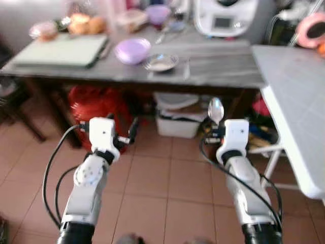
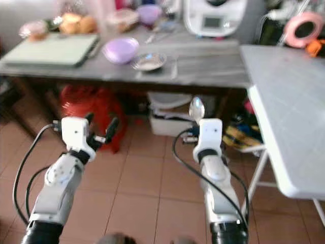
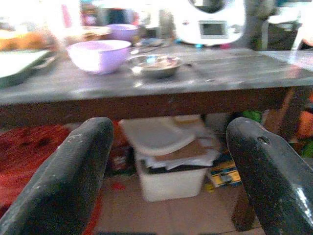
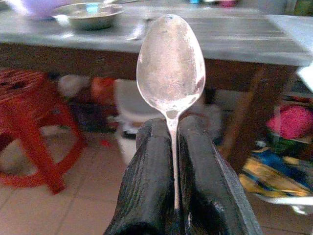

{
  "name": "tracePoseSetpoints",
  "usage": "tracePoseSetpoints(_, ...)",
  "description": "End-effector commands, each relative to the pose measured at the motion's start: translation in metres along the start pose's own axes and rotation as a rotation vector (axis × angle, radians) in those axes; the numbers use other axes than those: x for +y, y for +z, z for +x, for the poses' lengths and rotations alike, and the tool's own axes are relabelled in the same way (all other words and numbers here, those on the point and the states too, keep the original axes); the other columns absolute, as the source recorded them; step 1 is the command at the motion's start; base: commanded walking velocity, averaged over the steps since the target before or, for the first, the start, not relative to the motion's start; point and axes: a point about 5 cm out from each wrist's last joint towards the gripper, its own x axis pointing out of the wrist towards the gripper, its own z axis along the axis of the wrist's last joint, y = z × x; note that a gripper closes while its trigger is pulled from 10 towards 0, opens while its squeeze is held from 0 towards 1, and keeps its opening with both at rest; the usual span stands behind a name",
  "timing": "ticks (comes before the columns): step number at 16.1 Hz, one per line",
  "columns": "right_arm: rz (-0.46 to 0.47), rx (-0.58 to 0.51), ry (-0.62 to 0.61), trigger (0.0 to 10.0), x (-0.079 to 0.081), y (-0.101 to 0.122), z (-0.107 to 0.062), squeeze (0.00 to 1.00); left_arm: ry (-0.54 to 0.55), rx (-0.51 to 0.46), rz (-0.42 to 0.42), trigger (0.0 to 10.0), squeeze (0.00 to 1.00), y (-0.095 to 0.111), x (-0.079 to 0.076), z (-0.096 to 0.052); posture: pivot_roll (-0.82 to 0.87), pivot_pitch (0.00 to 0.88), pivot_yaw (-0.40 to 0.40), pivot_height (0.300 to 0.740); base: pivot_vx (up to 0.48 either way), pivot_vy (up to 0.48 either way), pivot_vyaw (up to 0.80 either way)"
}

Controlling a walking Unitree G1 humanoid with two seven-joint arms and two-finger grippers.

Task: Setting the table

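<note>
**Right wrist: spoon clamped, table ahead**

Right wrist view gives me the clearest look: the right gripper (image 4: pixel 173 147) has its two black fingers pressed together on the handle of a metal spoon (image 4: pixel 171 66), bowl standing upright above the fingertips. Most of the handle is hidden between the fingers. Behind it sit a steel dish (image 4: pixel 88 13) on the grey table (image 4: pixel 234 46), cut off at the top edge, and a red stool (image 4: pixel 29 117) under the table.

Left wrist view: the left gripper (image 3: pixel 168 161) holds nothing, fingers spread wide. Between them I see a white storage box (image 3: pixel 168 169) under the table, its contents blurred. On the tabletop stand a lilac bowl (image 3: pixel 98 55) and the steel dish just beside it, with a white kitchen appliance (image 3: pixel 210 22) farther back.

Left eye view is soft with blur. Both arms are raised over the tiled floor (image 1: pixel 162 188), short of the table. A green tray (image 1: pixel 61 51) lies on the table's left part, and a white folding table (image 1: pixel 294 91) juts in on my right.
</note>
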Motion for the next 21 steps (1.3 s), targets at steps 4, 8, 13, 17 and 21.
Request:
tracePoseSetpoints(4,0.003,-0.017,-0.025,10.0,-0.0082,0.0042,-0.0002,0.00,-0.027,-0.022,0.001,10.0,0.00,0.0048,-0.0074,0.0040,-0.05,0.000,0.026,0.740,0.480,0.000,0.00)
tracePoseSetpoints(8,0.002,-0.017,-0.025,10.0,-0.0081,0.0042,-0.0003,0.00,-0.027,-0.016,-0.007,10.0,0.00,0.0040,-0.0079,0.0047,-0.06,0.000,0.027,0.740,0.477,0.000,0.00)
tracePoseSetpoints(13,0.001,-0.020,-0.025,10.0,-0.0085,0.0046,0.0002,0.00,-0.027,-0.009,-0.011,10.0,0.00,0.0036,-0.0089,0.0064,-0.06,0.000,0.027,0.740,0.436,0.000,0.00)
tracePoseSetpoints(17,0.005,-0.021,-0.028,10.0,-0.0083,0.0049,0.0007,0.00,-0.029,-0.012,-0.009,10.0,0.00,0.0040,-0.0093,0.0067,-0.06,0.000,0.027,0.740,0.435,0.000,0.00)
tracePoseSetpoints(21,0.018,-0.021,-0.036,10.0,-0.0091,0.0054,0.0012,0.00,-0.038,-0.017,-0.010,10.0,0.00,0.0052,-0.0105,0.0068,-0.05,0.000,0.026,0.740,0.434,0.000,0.00)
